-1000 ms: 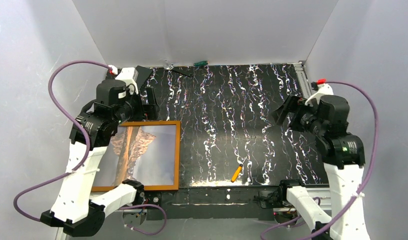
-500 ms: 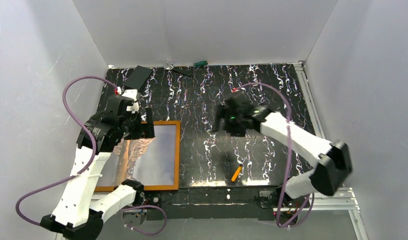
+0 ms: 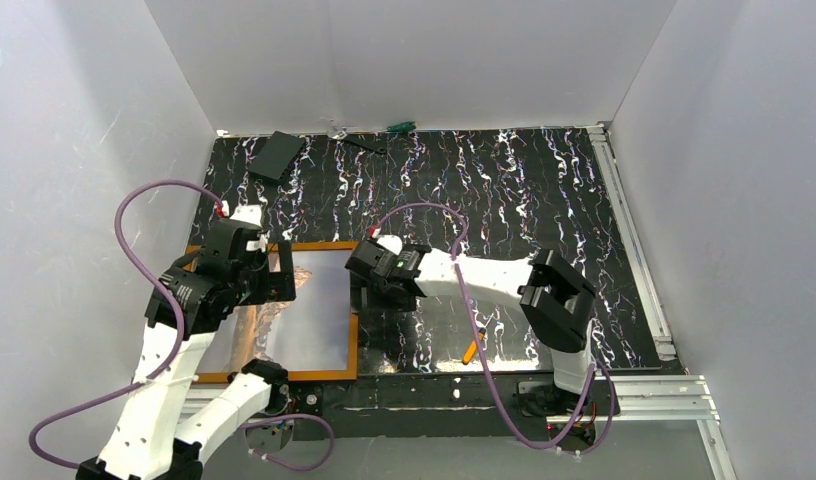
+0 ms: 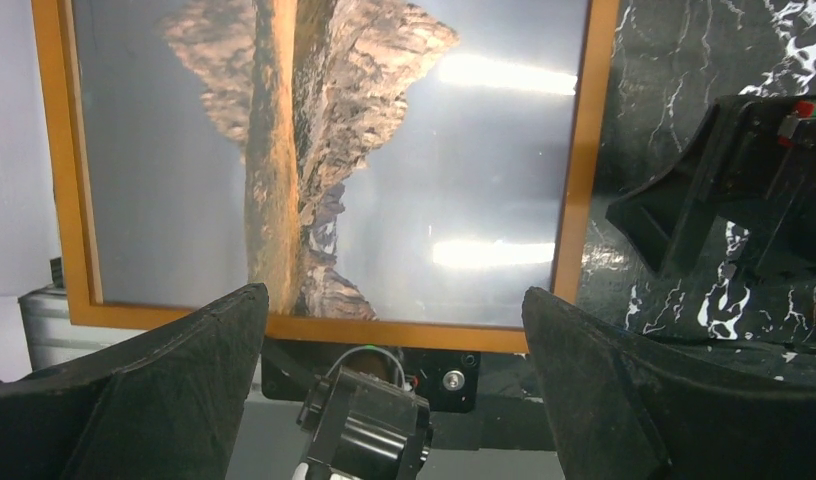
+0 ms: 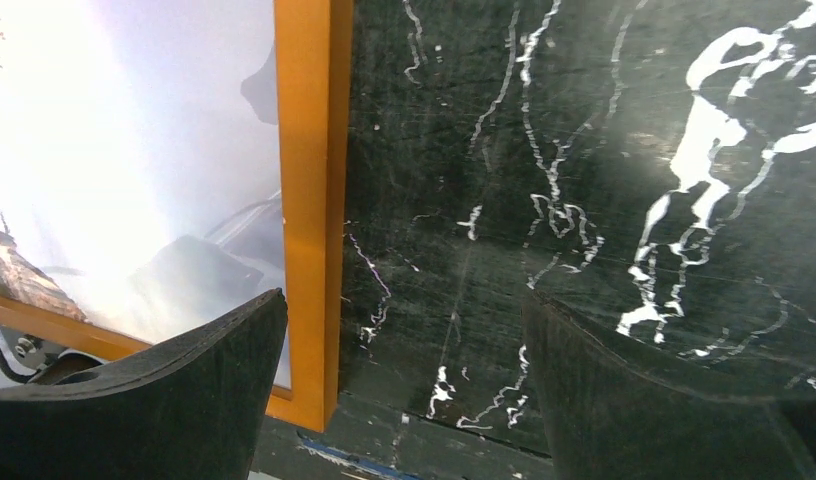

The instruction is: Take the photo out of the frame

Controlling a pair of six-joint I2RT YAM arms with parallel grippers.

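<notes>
The photo (image 3: 314,320), an orange-brown mountain mirrored in water under grey sky, lies face up inside the frame (image 3: 355,330), a thin orange-brown wooden border at the table's near left. My left gripper (image 3: 279,285) hovers open and empty over the far part of the photo. In the left wrist view the photo (image 4: 334,150) and the frame's near rail (image 4: 384,330) show between the spread fingers of the gripper (image 4: 399,400). My right gripper (image 3: 367,275) is open and empty just over the frame's right rail (image 5: 309,200), its fingers (image 5: 134,390) straddling the rail.
A flat black object (image 3: 277,155) lies at the back left. A green-handled tool (image 3: 401,126) lies at the back wall. A small orange pen-like thing (image 3: 473,346) lies near the front edge, right of the frame. The table (image 3: 544,200) is black marble-patterned, walled in white.
My right arm has swung from the table's right side across to the frame's right rail. My left gripper has come nearer, over the photo. The flat black object at the back left is uncovered.
</notes>
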